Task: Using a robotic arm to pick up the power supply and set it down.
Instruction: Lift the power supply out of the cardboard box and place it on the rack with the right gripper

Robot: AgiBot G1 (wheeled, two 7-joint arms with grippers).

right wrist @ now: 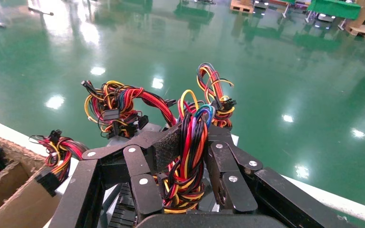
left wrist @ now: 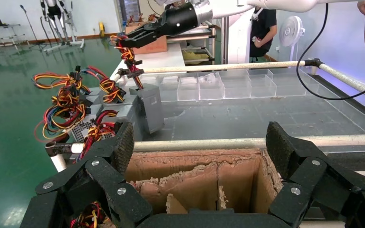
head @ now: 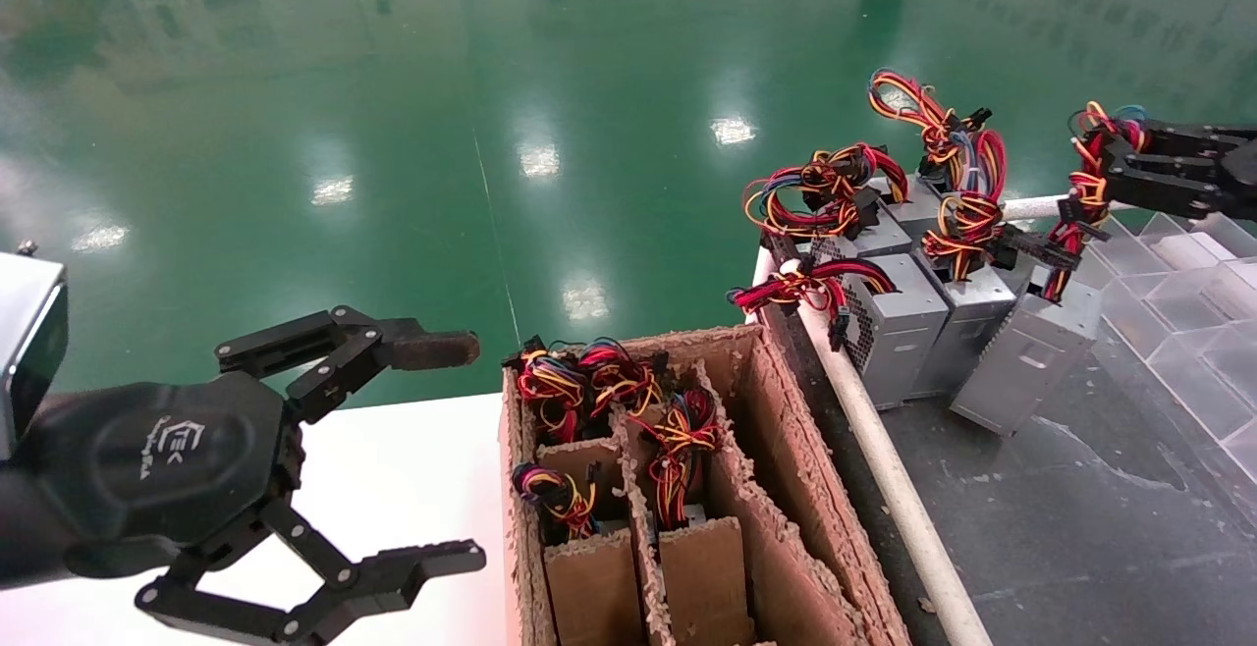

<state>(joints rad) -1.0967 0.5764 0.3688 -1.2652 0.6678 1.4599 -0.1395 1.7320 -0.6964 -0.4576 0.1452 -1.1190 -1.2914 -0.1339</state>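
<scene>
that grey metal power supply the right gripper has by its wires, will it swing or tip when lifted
Probably. The right gripper is shut on the looped red-yellow-black wire bundle, not the grey metal power supply box, so the box would likely dangle and swing. It already hangs tilted from its wires, so it may tip when set down.

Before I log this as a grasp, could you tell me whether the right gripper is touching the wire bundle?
Touching. In the right wrist view the right gripper is shut on the wire bundle, its fingers pressed against the wires on both sides.
</scene>
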